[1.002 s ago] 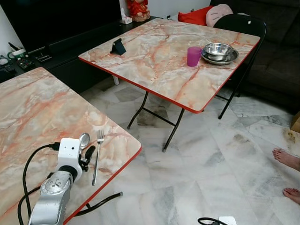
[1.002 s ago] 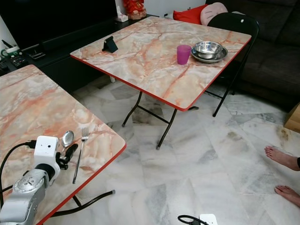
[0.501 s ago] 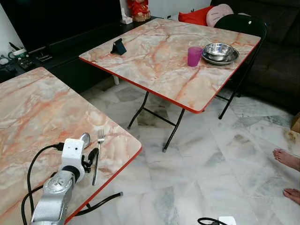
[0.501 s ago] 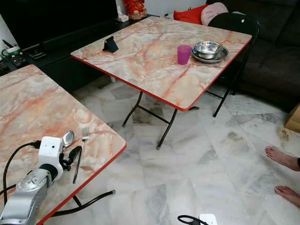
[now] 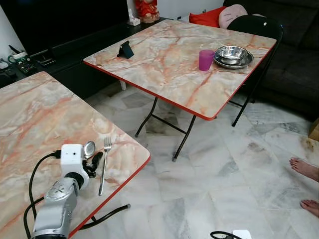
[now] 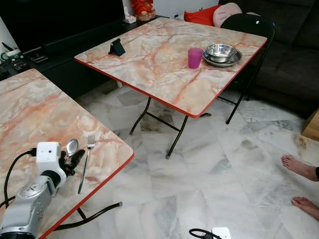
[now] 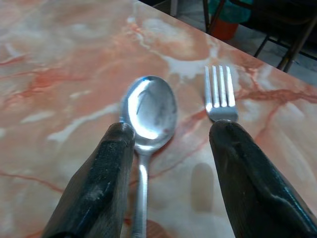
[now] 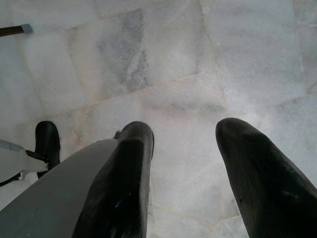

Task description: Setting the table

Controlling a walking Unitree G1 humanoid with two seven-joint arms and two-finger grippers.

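A steel spoon [image 7: 148,111] and a fork [image 7: 220,94] lie side by side near the front corner of the near marble-look table [image 5: 40,119]. My left gripper [image 7: 173,131] hovers low over them, open, with the spoon's handle between its fingers and the fork just outside one fingertip [image 7: 233,144]. From the head I see the spoon [image 5: 89,148], the fork [image 5: 103,167] and the left gripper [image 5: 93,162]. My right gripper [image 8: 185,131] hangs open over the floor, holding nothing.
A second table [image 5: 169,74] stands further off with a purple cup [image 5: 206,59], a steel bowl on a plate [image 5: 232,52] and a small dark stand [image 5: 126,49]. A black chair [image 5: 259,25] is behind it. A person's bare feet [image 5: 304,169] are at the right.
My left gripper has drifted slightly right and then back left over the spoon's handle. Spoon and fork lie where they were.
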